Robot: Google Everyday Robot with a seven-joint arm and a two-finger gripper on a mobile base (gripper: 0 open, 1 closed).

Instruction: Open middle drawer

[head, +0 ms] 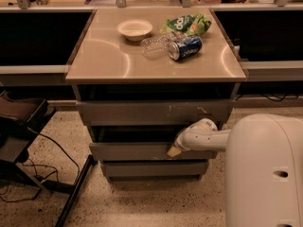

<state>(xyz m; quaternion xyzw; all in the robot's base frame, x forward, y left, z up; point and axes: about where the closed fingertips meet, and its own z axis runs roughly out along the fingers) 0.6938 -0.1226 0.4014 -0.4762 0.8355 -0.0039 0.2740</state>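
Middle drawer (137,151): gripper (173,150) at its front's upper edge, whether gripping cannot be told; blue can (184,48) label unreadable.

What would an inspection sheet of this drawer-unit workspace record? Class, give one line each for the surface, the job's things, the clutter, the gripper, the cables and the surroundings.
Surface: tan tabletop, glossy, with light reflections.
Job's things: middle drawer, plain grey front with a dark gap above it; how far out it is cannot be told.
Clutter: bowl, green chip bag, blue can on its side, clear plastic container lying beside the can.
Gripper: gripper at the middle drawer's front, right of centre.
Cables: black cables on the floor at left.
Surroundings: speckled floor, black stand at left, robot body at right.
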